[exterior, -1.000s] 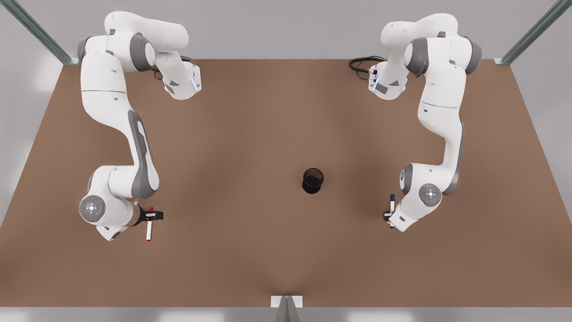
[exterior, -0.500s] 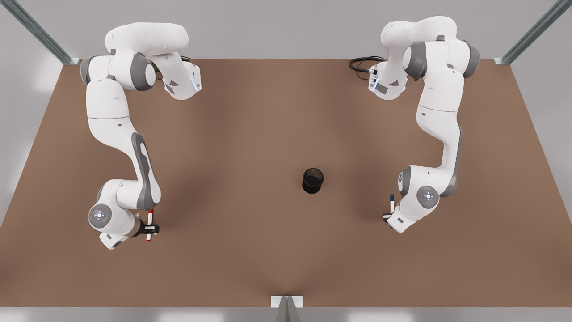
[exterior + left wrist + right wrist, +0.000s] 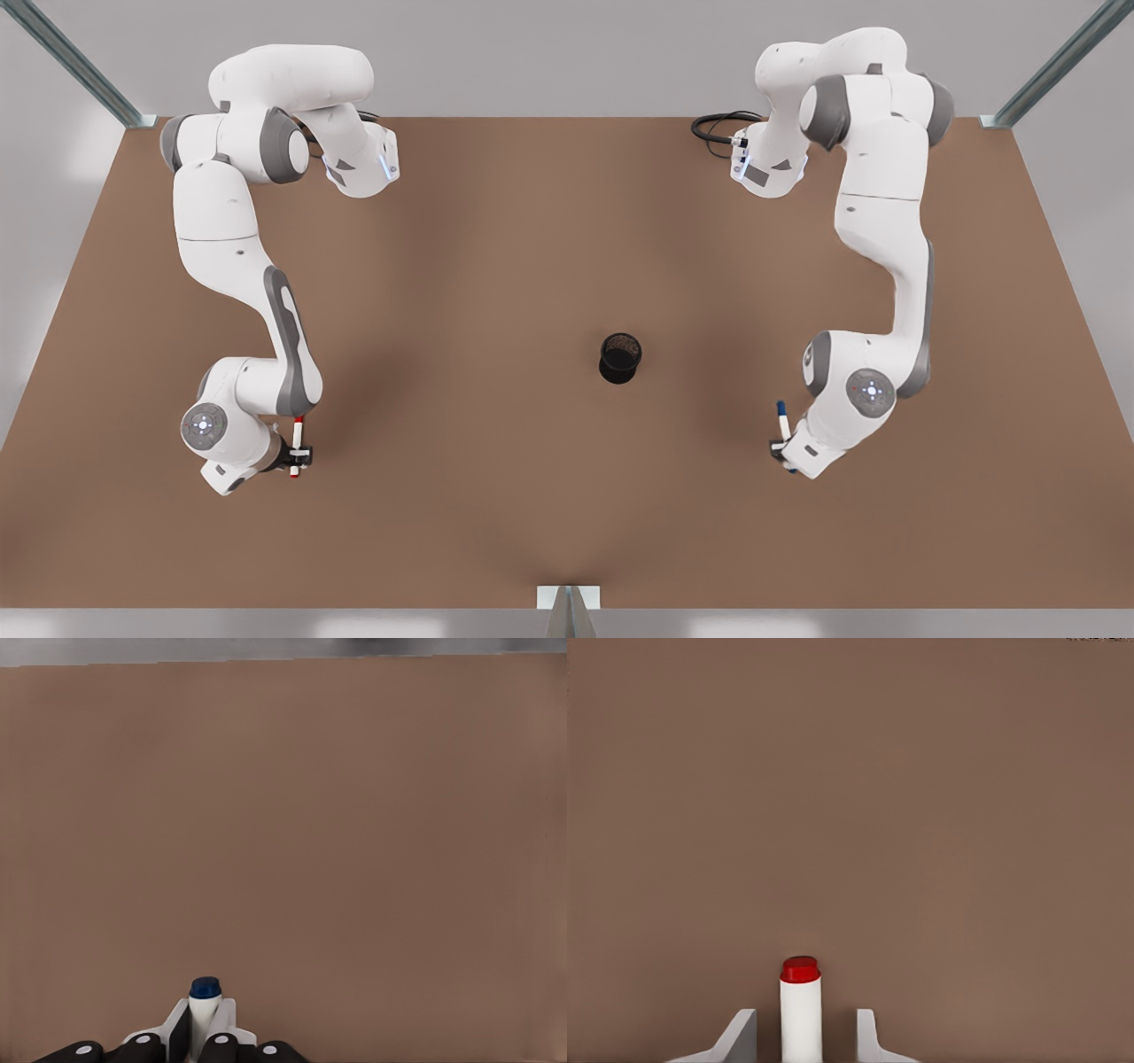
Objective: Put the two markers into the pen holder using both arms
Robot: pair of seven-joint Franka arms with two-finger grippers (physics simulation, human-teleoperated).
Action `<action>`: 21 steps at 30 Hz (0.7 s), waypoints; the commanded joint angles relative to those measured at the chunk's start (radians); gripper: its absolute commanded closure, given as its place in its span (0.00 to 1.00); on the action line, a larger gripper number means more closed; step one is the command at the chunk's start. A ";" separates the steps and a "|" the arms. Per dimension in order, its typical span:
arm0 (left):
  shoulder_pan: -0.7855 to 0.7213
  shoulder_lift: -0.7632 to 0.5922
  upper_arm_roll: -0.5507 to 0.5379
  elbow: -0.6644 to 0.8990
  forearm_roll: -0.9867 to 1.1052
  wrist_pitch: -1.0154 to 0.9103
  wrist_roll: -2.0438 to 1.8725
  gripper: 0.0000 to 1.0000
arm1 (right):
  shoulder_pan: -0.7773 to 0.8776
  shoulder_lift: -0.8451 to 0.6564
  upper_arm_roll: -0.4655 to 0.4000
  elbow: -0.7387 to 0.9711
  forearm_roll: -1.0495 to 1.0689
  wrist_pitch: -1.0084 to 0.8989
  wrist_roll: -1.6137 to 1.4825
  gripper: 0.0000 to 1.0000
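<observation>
The pen holder (image 3: 620, 357), a small black mesh cup, stands upright right of the table's middle. A red-capped marker (image 3: 298, 436) lies on the table at the front view's left. My right gripper (image 3: 297, 456) straddles its near end, open, with a gap on each side of the white barrel (image 3: 801, 1010). At the front view's right, my left gripper (image 3: 783, 447) is shut on the blue-capped marker (image 3: 783, 421). The blue cap (image 3: 205, 989) sticks out from between the fingers.
The brown table (image 3: 496, 266) is bare between both arms and the cup. A black cable (image 3: 718, 128) loops at the back by one arm's base. A metal bracket (image 3: 568, 602) sits at the near edge, and frame posts stand at the back corners.
My right gripper slid along the red marker toward its near end, and the marker stayed put. My left gripper carried the blue marker slightly nearer and toward the front view's right.
</observation>
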 commanded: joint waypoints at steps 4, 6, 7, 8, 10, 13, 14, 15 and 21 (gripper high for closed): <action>-0.055 -0.188 -0.029 0.100 -0.284 -0.513 -0.185 0.79 | 0.002 0.000 0.000 0.000 -0.005 0.005 -0.021 0.55; -0.057 -0.236 -0.126 0.100 -0.370 -0.468 -0.181 0.79 | 0.002 0.003 0.000 0.000 -0.005 0.005 -0.020 0.57; -0.054 -0.237 -0.182 0.099 -0.385 -0.356 -0.085 0.79 | 0.002 0.003 0.000 0.000 -0.005 0.005 -0.020 0.59; -0.066 -0.236 -0.208 0.089 -0.442 -0.250 0.054 0.79 | 0.002 0.003 0.000 0.002 -0.005 0.007 -0.020 0.62; -0.069 -0.302 -0.235 -0.036 -0.572 -0.118 0.515 0.79 | 0.002 0.006 0.000 0.002 -0.005 0.007 -0.018 0.66; -0.093 -0.394 -0.236 -0.181 -0.720 -0.052 0.914 0.79 | 0.002 0.006 0.000 0.002 -0.005 0.007 -0.020 0.78; -0.101 -0.429 -0.236 -0.260 -0.729 0.045 1.091 0.79 | 0.002 0.006 0.000 0.002 -0.005 0.005 -0.018 0.79; -0.109 -0.452 -0.236 -0.323 -0.792 0.126 1.273 0.79 | 0.002 0.003 0.003 0.003 -0.004 0.002 -0.014 0.79; -0.178 -0.452 -0.236 -0.438 -1.161 0.399 1.927 0.79 | 0.017 -0.066 0.014 0.013 0.001 -0.050 -0.011 0.79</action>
